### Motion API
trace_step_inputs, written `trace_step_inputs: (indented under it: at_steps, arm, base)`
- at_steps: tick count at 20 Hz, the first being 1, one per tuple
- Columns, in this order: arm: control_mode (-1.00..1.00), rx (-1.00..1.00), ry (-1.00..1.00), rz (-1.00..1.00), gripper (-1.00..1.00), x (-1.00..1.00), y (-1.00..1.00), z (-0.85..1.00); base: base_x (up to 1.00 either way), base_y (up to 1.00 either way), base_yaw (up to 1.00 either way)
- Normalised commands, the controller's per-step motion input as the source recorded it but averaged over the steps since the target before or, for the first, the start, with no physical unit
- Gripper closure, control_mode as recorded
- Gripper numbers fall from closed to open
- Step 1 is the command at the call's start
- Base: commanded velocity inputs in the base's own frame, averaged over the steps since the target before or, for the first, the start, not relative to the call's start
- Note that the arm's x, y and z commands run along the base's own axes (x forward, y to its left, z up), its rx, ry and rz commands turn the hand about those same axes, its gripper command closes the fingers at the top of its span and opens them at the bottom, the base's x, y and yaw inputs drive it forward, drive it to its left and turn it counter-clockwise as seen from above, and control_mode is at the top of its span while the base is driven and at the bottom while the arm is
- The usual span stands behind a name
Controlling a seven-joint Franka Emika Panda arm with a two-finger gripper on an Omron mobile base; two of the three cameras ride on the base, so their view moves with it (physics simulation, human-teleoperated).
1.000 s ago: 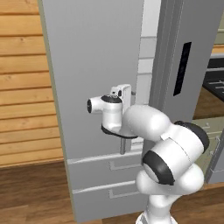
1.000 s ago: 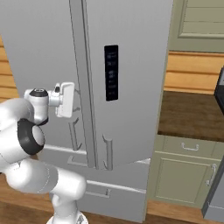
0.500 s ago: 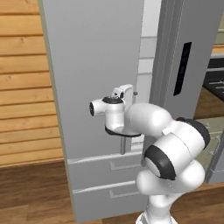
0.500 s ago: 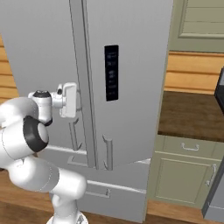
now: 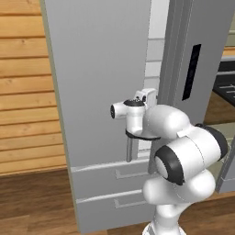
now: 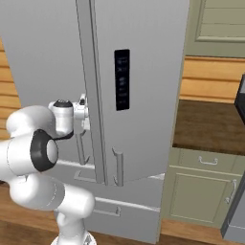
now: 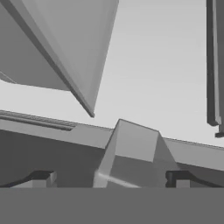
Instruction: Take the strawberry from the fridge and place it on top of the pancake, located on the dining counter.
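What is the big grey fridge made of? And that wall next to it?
The fridge looks like painted or brushed metal: flat, even light grey with a soft, dull sheen and no grain. It could just as well be plastic; the look leaves that open. Its bar handle has the same grey finish. The wall looks like wood: warm honey-brown horizontal planks with dark seams and faint grain streaks.

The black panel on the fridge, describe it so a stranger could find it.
Start at the tall grey fridge. On its right door, near the centre seam, sits a narrow upright black panel. It is the door's sole dark patch, unlike the grey bar handles lower down.
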Motion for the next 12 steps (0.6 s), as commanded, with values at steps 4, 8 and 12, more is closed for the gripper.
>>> trace_step_inputs:
  at_steps: [4,8,12]
  arm:
    - [-1.0,0.0,-0.01,-0.07,-1.0,-0.2,-0.76,0.02]
    - [-1.0,0.02,0.0,-0.11,-1.0,-0.27,-0.79,0.05]
    - [-1.0,0.04,0.0,-0.13,-1.0,-0.33,-0.83,0.05]
  base:
    - [0.0,0.0,0.0]
    - [0.0,0.0,0.0]
    - [0.0,0.0,0.0]
